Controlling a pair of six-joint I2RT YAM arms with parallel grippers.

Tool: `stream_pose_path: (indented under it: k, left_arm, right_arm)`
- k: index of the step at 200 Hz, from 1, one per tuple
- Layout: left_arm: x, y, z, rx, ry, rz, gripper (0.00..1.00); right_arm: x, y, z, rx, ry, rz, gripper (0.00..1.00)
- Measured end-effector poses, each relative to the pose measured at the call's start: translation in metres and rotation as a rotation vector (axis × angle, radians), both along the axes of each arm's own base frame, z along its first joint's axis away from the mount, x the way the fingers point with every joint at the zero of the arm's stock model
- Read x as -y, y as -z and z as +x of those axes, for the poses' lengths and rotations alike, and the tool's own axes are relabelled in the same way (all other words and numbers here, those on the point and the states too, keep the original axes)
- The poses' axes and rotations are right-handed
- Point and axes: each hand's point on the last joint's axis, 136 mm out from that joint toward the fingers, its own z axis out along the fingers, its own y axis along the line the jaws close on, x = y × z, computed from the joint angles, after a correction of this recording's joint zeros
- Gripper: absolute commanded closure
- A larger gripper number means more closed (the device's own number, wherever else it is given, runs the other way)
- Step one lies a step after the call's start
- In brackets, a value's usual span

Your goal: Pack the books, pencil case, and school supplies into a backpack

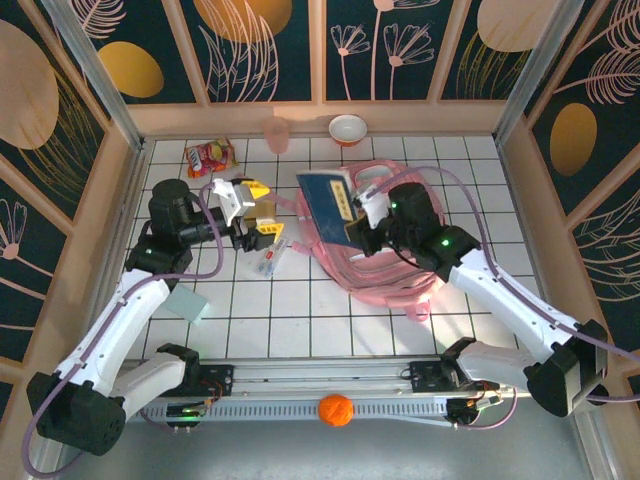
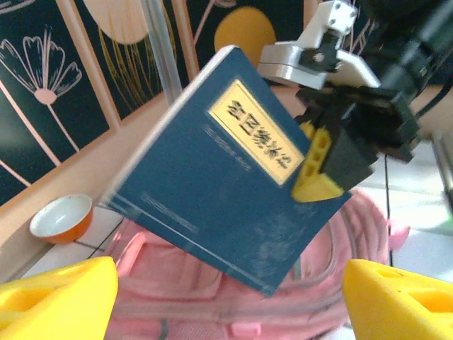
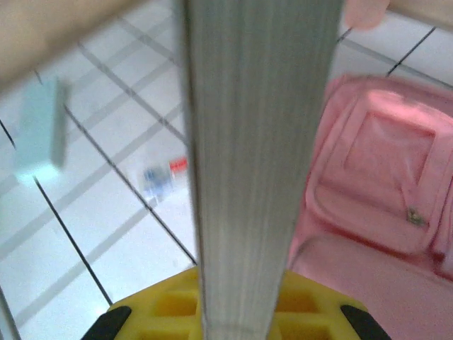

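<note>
1. Top view: the right tool (image 1: 357, 235) was clamped near one corner of a thin dark navy hardcover book with a yellow label (image 1: 328, 198). It held the book tilted in the air over the large soft pink fabric backpack (image 1: 395, 280), which lay on the white tiled desk (image 1: 300, 320). The left tool (image 1: 262, 210) hung just left of the book, apart from it.
2. Left wrist view: the left tool's yellow fingers (image 2: 56, 301) stood wide apart with nothing between them. The book hung ahead of them, above the backpack.
3. Right wrist view: the book's page edge rose between the right tool's yellow pads (image 3: 170, 308). A slim clear oblong with red marks (image 3: 161, 178) lay on the desk beside the backpack.
4. The book looked stiff and light, but its smooth cover could pivot in a corner pinch. A deeper hold across the middle of an edge seemed safer. The backpack's soft mouth would likely sag.
</note>
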Motion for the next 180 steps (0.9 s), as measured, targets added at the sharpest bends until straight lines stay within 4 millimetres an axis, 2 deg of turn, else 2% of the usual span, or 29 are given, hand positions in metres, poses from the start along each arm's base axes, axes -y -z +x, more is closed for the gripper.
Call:
stream_pose_path:
  k: [21,43,65,100,107,115,128,137,159,180]
  left_arm:
    - [0.004,0.022,0.000,0.032,0.019,0.109,0.15]
    - [0.017,0.042,-0.004,0.054,0.068,0.222,0.15]
    - [0.029,0.062,-0.009,0.049,0.124,0.302,0.16]
    - [0.041,0.078,-0.013,0.025,0.180,0.352,0.27]
    - [0.043,0.079,-0.013,0.021,0.190,0.359,0.32]
    - [0.045,0.081,-0.013,0.015,0.203,0.363,0.44]
    - [0.049,0.083,-0.016,0.010,0.228,0.363,0.81]
    - [0.050,0.083,-0.018,-0.001,0.239,0.354,1.00]
    - [0.053,0.078,-0.021,0.011,0.250,0.306,1.00]
    - [0.054,0.076,-0.025,-0.033,0.265,0.238,1.00]
  right_arm:
    - [0.000,0.018,-0.019,0.056,-0.114,-0.155,1.00]
    - [-0.002,0.028,-0.031,0.122,-0.214,-0.263,1.00]
    - [-0.004,0.033,-0.032,0.163,-0.273,-0.349,1.00]
    - [-0.011,0.041,-0.029,0.202,-0.343,-0.445,1.00]
    - [-0.012,0.043,-0.029,0.208,-0.357,-0.455,1.00]
    - [-0.012,0.043,-0.029,0.213,-0.366,-0.462,0.99]
    - [-0.013,0.043,-0.029,0.224,-0.380,-0.467,0.96]
    - [-0.012,0.041,-0.028,0.228,-0.383,-0.462,0.93]
    - [-0.006,0.032,-0.023,0.235,-0.377,-0.399,0.78]
    - [0.013,0.008,-0.020,0.273,-0.314,-0.261,0.52]
